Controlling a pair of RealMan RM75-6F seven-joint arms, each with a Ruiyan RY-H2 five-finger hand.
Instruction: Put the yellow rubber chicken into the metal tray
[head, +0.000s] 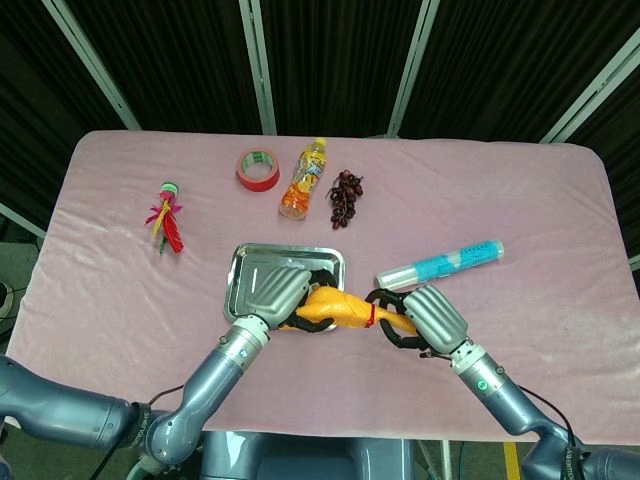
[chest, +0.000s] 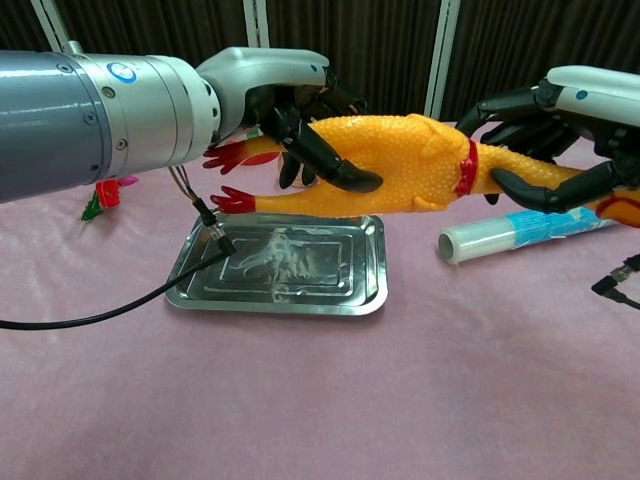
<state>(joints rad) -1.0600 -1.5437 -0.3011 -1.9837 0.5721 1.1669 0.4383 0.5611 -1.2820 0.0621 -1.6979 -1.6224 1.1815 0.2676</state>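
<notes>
Chicken (chest: 400, 165) hangs level above the tray (chest: 290, 295), left hand (chest: 290, 110) gripping its legs, right hand (chest: 560, 130) its neck.

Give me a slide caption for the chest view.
Both hands, left hand and right hand, hold the yellow rubber chicken above the metal tray.

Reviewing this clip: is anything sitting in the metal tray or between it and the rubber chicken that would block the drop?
Nothing visible does. The rubber chicken is held in the air by the left hand and right hand, with its legs above the metal tray, which lies bare on the table.
</notes>
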